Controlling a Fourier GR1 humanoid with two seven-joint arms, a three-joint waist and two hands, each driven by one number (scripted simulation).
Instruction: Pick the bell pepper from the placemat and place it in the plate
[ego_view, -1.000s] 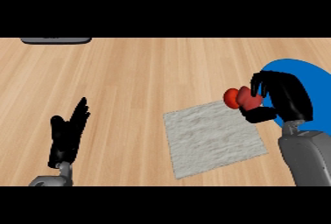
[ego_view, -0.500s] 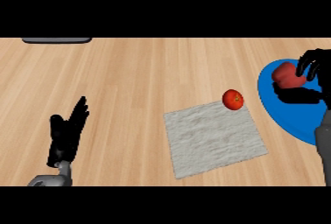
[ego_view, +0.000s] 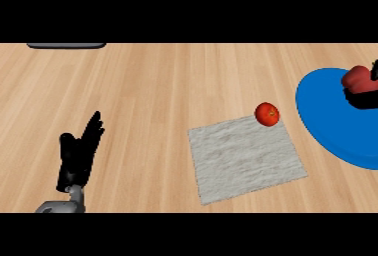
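Left hand: we see our black left hand (ego_view: 80, 154) resting open at the lower left, fingers up.
Tomato: the small red tomato sits at the grey cloth placemat's (ego_view: 246, 159) far right corner, outside the round blue plate (ego_view: 328, 120).
Right hand: our right hand (ego_view: 363, 86) shows over the plate, partly cut off; we cannot tell its fingers.
Progress: placing is not done.

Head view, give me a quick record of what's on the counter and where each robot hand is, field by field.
surface: wooden counter
placemat: grey, lying flat, centre-right
round red item: at the placemat's far right corner, free of both hands
plate: blue, right of the placemat, partly out of view
dark red object: over the plate, against the right robot hand, possibly the bell pepper
left robot hand: open, resting lower left
grey object: far edge, top left
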